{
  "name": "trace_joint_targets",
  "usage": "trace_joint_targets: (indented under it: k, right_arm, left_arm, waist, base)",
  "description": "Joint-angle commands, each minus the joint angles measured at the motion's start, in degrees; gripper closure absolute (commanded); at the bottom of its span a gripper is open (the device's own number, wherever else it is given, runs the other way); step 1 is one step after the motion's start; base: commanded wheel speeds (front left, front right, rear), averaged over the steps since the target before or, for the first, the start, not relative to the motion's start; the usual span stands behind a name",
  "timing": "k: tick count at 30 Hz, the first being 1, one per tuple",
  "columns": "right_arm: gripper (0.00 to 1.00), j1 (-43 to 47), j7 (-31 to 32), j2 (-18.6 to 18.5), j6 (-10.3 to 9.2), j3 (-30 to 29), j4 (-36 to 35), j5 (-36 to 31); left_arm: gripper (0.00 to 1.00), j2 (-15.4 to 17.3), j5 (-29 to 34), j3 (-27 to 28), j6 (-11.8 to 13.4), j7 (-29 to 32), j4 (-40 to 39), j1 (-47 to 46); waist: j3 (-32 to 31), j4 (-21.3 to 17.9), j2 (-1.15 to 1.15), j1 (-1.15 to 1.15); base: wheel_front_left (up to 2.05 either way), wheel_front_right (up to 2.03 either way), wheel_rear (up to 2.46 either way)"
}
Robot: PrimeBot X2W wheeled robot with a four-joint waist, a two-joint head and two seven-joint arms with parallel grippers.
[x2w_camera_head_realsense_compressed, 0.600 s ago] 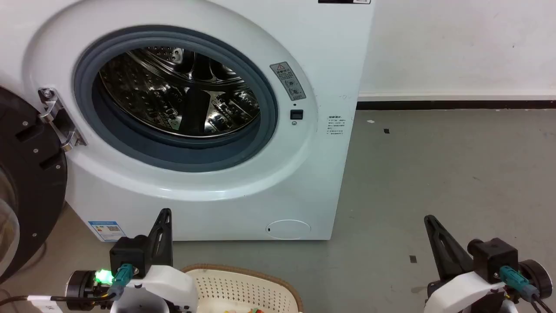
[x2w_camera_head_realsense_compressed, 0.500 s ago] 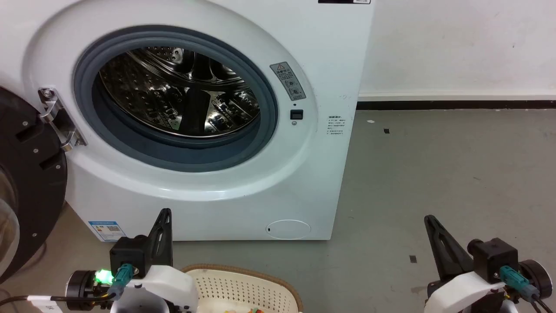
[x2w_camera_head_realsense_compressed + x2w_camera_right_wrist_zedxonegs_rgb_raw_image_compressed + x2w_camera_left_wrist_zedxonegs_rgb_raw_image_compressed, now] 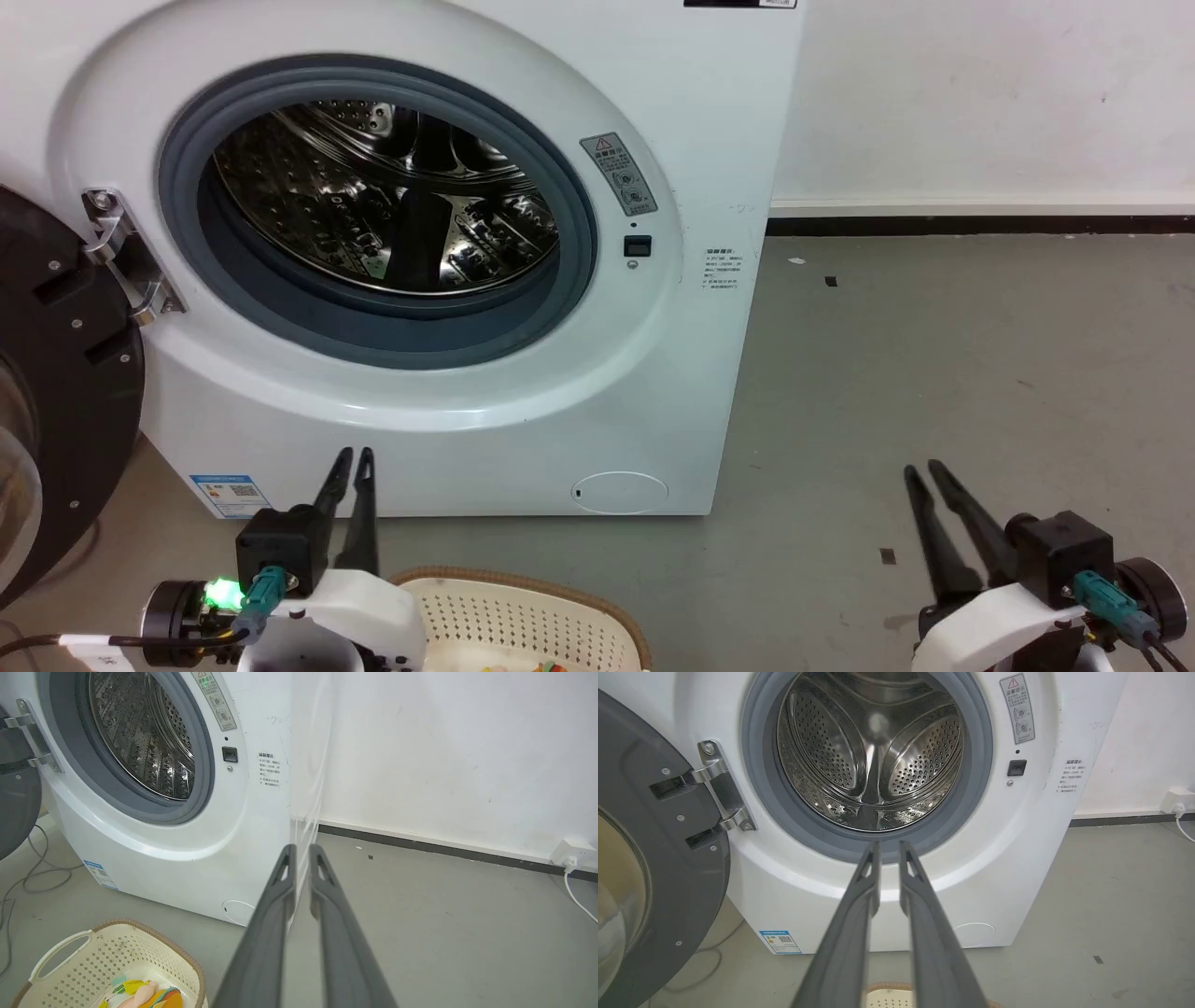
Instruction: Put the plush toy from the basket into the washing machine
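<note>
I have the washing machine [image 3: 709, 140] square ahead in the head view, its dark round door [image 3: 56, 392] swung wide at 9 o'clock of the opening and hanging from a bright metal hinge [image 3: 121, 252]. The grey rubber ring [image 3: 581, 233] circles a shiny steel drum [image 3: 392, 215], and I can see nothing lying in the part of the drum on show. My left gripper [image 3: 355, 453] sits at about 7 o'clock in that view, fingers pointing up toward the washer's lower front panel. Its jaws stand slightly apart with a thin gap between the tips and nothing in them. The left wrist view confirms this, with daylight between the two fingers and the tips lined up on the bottom of the ring. My right gripper [image 3: 921, 467] is at about 4 o'clock over the bare grey floor [image 3: 934, 373], well clear of the machine's right side. Its jaws are likewise a narrow slit apart and empty. The basket [image 3: 523, 583] is on the floor at 6 o'clock, just beside the left arm's white casing and in front of the washer. The plush toy [image 3: 149, 996] lies inside it on the bottom, orange, pink and yellow-green, touched by neither gripper. A white wall socket [image 3: 572, 854] sits at the skirting at 3 o'clock in the right wrist view
</note>
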Motion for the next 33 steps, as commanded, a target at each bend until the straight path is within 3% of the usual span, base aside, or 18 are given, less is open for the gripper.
trace_joint_targets:
  k: [1,14,33]
  right_arm:
    - [0.00,0.0,0.0,0.0,0.00,0.0,0.0,0.0]
    - [0.00,-0.2,-1.6,0.0,0.00,-1.1,-1.1,2.2]
    - [0.00,-3.2,-3.8,0.0,-0.01,-2.2,-3.8,5.7]
  left_arm:
    - [0.00,0.0,0.0,0.0,0.0,0.0,0.0,0.0]
    - [0.00,0.1,-0.5,-0.9,0.4,-1.6,2.2,-1.5]
    - [0.00,0.7,-2.6,-2.5,-1.7,-2.2,17.7,-10.5]
  waist:
    - [0.0,0.0,0.00,0.00]
    - [0.9,-0.1,0.00,0.00]
    - [9.5,-1.9,0.00,0.00]
  base:
    - [0.00,0.00,0.00]
    - [0.00,0.00,0.00]
    - [0.00,0.00,0.00]
